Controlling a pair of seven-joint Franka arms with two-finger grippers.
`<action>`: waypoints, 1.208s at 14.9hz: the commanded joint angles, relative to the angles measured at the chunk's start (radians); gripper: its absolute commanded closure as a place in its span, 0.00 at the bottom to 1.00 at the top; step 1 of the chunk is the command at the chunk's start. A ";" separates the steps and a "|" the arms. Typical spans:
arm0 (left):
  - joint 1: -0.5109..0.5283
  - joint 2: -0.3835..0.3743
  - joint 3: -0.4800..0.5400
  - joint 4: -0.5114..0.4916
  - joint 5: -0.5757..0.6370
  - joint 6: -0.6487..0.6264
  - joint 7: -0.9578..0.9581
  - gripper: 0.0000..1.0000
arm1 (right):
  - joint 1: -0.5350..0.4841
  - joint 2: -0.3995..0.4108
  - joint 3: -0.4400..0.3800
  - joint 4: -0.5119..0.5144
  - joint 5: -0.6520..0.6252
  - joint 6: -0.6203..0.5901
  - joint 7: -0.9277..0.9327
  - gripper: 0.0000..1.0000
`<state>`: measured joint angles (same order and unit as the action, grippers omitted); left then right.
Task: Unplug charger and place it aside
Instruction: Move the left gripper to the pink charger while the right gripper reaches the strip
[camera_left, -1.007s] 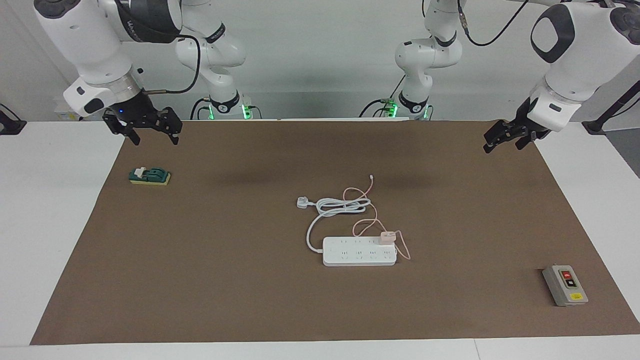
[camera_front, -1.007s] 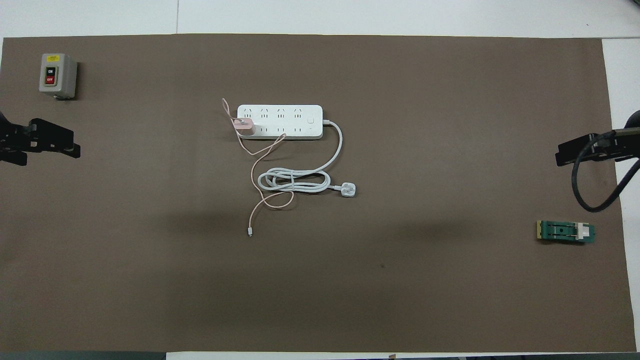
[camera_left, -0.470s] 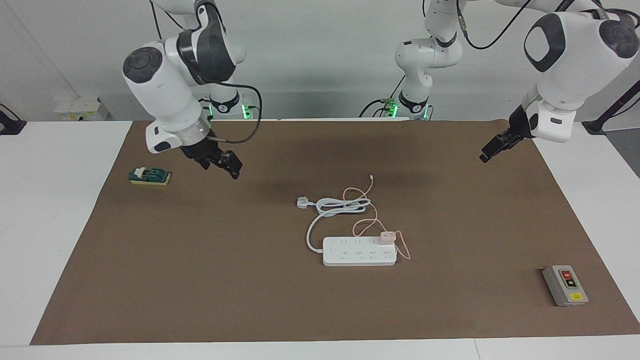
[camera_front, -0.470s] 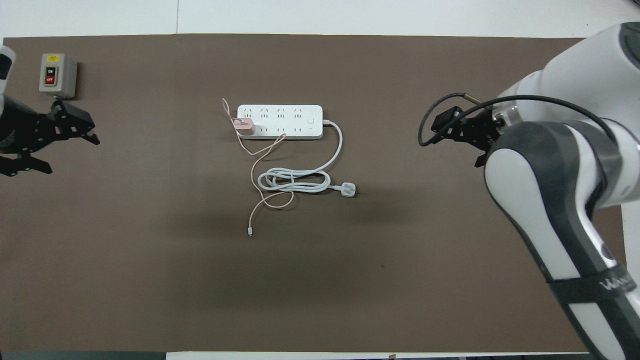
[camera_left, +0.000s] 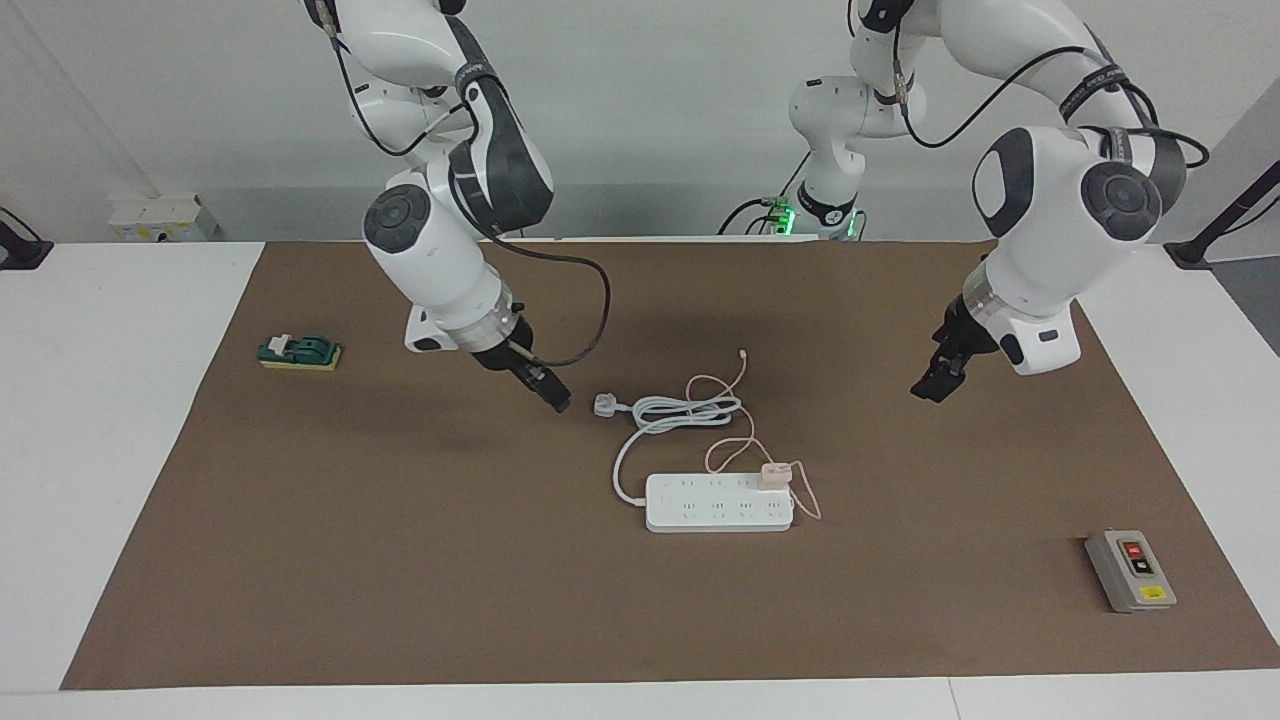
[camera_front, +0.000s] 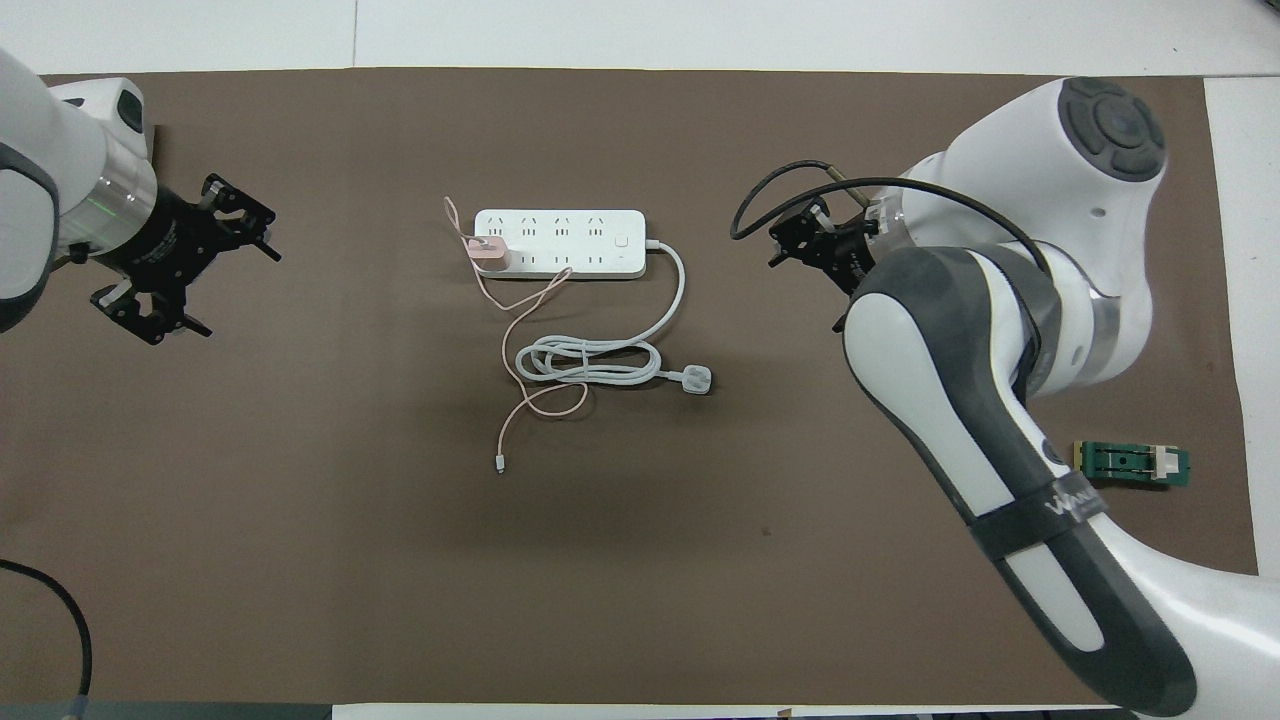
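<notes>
Overhead view: charger (camera_front: 489, 253) plugged at power strip (camera_front: 560, 243) end, mat (camera_front: 640, 600) around bare.

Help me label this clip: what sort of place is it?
Likely a robotics lab bench: two arms over a brown mat holding test props, a power strip with the charger plugged in and a switch box.

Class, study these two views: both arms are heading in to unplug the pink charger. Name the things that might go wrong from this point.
1. The charger sits in the end socket of the light power strip; pulling may lift the strip unless something holds it down.
2. Its pink cable crosses the coiled white cord, so it may drag that along.
3. The right hand is close above the white plug and could knock it. The left hand is over bare mat.
</notes>
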<state>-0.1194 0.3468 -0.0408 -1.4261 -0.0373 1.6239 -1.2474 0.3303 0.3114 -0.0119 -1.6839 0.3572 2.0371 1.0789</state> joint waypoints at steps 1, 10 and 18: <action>-0.052 0.205 0.016 0.217 0.005 -0.010 -0.228 0.00 | 0.053 0.148 -0.002 0.110 0.061 0.078 0.139 0.00; -0.176 0.290 0.015 0.144 0.013 0.293 -0.552 0.00 | 0.102 0.446 -0.002 0.364 0.276 0.147 0.395 0.00; -0.235 0.215 0.015 -0.040 0.020 0.399 -0.573 0.00 | 0.102 0.586 -0.002 0.544 0.275 0.126 0.432 0.00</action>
<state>-0.3368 0.6242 -0.0390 -1.3704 -0.0368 1.9843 -1.8021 0.4376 0.8532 -0.0109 -1.2113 0.6138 2.1922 1.4950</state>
